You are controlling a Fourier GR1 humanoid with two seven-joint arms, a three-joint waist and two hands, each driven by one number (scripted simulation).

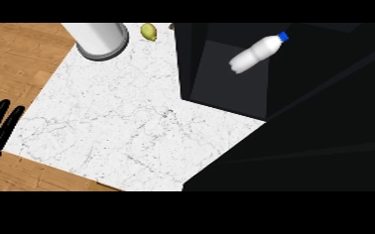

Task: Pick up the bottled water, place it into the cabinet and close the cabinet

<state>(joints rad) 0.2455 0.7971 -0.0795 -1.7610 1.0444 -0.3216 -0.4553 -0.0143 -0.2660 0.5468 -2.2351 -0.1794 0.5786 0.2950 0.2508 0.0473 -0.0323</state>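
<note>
Lighting: even and bright over the white counter (124,119), no glare, only a thin soft shadow round the base of the canister (99,39) at its far edge. The cabinet (219,79) at the counter's right side reads near black, its inner faces barely told apart, with the bottle (256,53) pale and slightly soft-edged against it. No edge distortion shows.

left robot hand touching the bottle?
Apart. Head view: the left robot hand sits at the left edge; the bottled water lies inside the cabinet, marble counter between.
</note>
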